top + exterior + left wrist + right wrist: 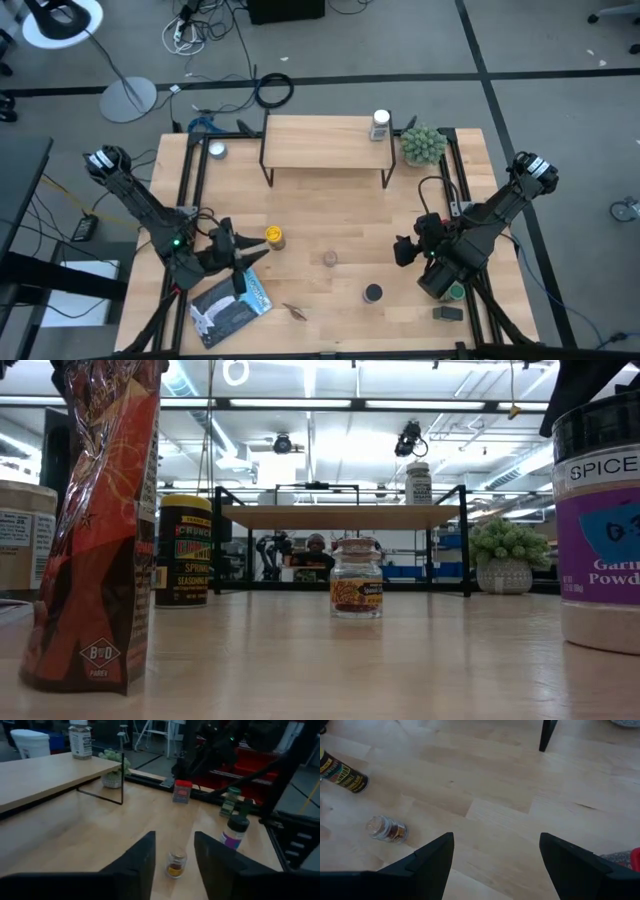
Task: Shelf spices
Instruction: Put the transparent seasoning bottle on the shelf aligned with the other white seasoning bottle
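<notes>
The left gripper (250, 257) is hovering over the near left of the surface (330, 215), its fingers (140, 865) standing partly apart and holding nothing. The yellow jar (275, 237) is standing just beyond their tips, apart from them. The small clear jar (175, 864) is showing between the fingers, farther off toward the middle. The right gripper (404, 251) is waiting near right, its fingers (427, 860) gaping wide and empty. One white-capped bottle (380, 124) is sitting on the shelf (325, 143).
</notes>
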You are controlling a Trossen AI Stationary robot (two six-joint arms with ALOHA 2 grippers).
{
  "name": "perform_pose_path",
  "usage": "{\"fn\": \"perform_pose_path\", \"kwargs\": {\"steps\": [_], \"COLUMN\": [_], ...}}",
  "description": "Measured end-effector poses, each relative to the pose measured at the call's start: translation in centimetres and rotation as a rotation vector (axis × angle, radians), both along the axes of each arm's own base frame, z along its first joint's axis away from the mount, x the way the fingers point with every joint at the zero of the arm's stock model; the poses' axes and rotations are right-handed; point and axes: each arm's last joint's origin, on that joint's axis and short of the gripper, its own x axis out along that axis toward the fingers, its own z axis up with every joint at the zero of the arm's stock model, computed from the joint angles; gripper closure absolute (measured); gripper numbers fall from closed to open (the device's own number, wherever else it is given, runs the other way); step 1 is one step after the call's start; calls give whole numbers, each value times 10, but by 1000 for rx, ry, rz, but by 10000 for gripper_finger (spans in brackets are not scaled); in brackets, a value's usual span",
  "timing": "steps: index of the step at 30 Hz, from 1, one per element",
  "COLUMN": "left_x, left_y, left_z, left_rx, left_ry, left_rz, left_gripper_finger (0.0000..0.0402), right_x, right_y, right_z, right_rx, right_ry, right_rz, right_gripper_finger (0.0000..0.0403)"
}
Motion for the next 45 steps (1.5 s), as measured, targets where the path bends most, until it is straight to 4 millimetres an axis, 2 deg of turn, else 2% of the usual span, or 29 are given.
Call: {"fn": "perform_pose_path", "kwargs": {"steps": [4,18,32,40,45], "left_x": [0,0,-1,-1,-1], "left_y": [-2,0,0,0,0], "left_z": [-1,-1,-4,-4,-4], "left_rx": [-48,-19,-19,-18,-18], "left_ry": [13,12,33,33,33], "left_rz": [-72,-28,-28,-28,-28], "left_gripper_finger": [242,241,241,241,241], "right_x": [0,2,7,32,49], "right_y": [0,1,11,17,13], "right_z": [0,1,3,8,13], "right_rx": [0,-20,-77,-90,-146], "right_ry": [0,-49,-97,-151,-155], "right_rz": [0,6,147,314,420], "right_gripper_finger": [110,110,110,110,110]}}
